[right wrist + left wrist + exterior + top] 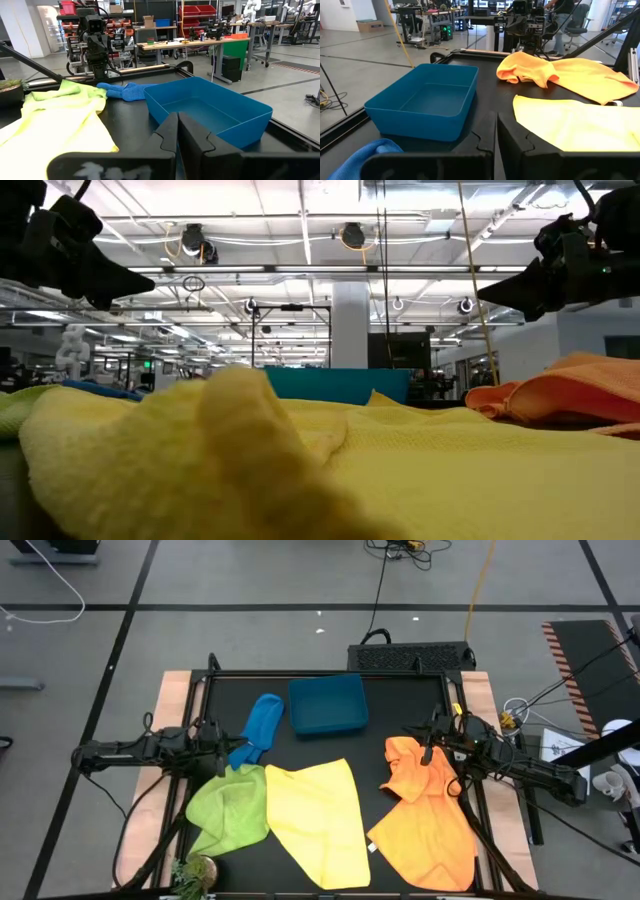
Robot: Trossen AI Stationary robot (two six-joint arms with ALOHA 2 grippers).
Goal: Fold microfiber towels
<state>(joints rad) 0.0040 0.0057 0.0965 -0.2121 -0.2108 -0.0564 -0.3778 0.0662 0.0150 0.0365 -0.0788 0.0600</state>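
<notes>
4 towels [312, 820], 1 bin [327, 705], 1 plant [193, 873]

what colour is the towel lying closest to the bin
Bright blue: the blue towel lies crumpled just left of the bin, clearest in the high view.

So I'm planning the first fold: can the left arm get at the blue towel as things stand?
Probably yes. The blue towel lies uncovered right beside the left claw, which is shut and empty above the table. The teal bin sits beyond it, not between.

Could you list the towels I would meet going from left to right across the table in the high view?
Lime green towel → yellow towel → orange towel. The blue towel sits farther back, above the green-yellow boundary, so I leave it out.
</notes>
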